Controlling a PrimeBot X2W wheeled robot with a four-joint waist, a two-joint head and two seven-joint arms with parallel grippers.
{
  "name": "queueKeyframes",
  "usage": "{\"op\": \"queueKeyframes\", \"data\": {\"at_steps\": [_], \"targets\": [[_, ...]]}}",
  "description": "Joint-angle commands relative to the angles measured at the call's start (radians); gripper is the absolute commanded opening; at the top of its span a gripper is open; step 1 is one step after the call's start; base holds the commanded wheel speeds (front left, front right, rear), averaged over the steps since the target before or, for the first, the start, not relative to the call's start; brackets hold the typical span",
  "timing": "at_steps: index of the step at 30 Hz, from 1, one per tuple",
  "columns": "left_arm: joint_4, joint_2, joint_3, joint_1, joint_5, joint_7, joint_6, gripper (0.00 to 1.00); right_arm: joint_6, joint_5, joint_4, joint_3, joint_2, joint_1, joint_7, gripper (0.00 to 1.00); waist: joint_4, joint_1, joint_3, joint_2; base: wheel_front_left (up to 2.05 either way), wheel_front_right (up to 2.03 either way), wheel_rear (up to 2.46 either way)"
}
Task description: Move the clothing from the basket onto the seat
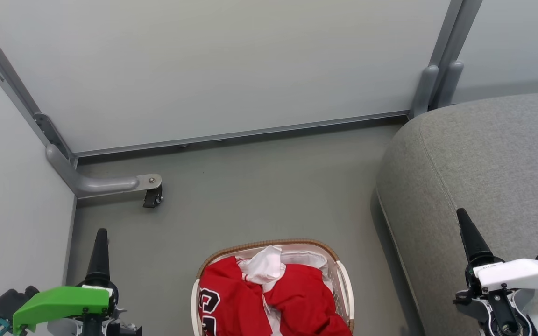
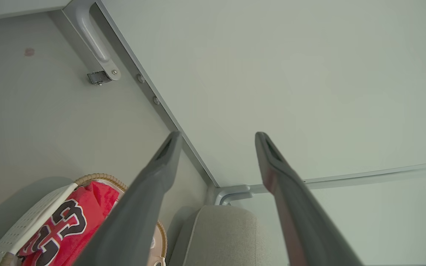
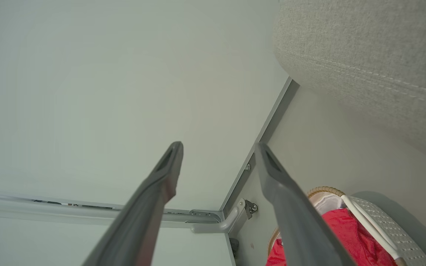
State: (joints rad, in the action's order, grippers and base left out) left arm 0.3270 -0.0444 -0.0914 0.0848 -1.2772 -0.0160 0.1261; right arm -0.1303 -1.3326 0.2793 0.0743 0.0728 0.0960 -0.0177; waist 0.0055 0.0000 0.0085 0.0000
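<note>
Left fingers (image 2: 154,177) and right fingers (image 3: 157,184) apart, empty, over grey floor (image 1: 259,186) and grey seat beside pale wall panels (image 1: 227,60)

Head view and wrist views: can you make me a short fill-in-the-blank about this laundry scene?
1. The clothing in the basket is mostly ____ in colour.
2. The grey seat stands on the robot's ____ side of the basket.
3. The left gripper and the right gripper are both ____, holding nothing.
Missing words: red; right; open.
</note>
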Motion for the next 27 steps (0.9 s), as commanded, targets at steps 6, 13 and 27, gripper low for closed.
{"op": "queueKeyframes", "data": {"at_steps": [6,13,27], "targets": [[-0.015,-0.029,0.036,0.044,0.185,0.031,0.002,1.00,0.000,0.167,-0.025,-0.025,0.027,0.046,0.032,1.00,0.002,0.0000,0.002,0.0000,0.00,0.00,0.00],[0.004,-0.047,0.081,0.058,0.340,0.057,-0.009,1.00,0.000,0.303,-0.019,-0.054,0.040,0.063,0.058,1.00,0.002,0.0000,0.004,0.0000,0.00,0.00,0.00],[0.043,-0.086,0.164,0.083,0.552,0.105,-0.064,1.00,0.000,0.526,0.005,-0.073,0.051,0.087,0.106,1.00,0.007,0.0000,0.010,0.0000,0.00,0.00,0.00]]}}
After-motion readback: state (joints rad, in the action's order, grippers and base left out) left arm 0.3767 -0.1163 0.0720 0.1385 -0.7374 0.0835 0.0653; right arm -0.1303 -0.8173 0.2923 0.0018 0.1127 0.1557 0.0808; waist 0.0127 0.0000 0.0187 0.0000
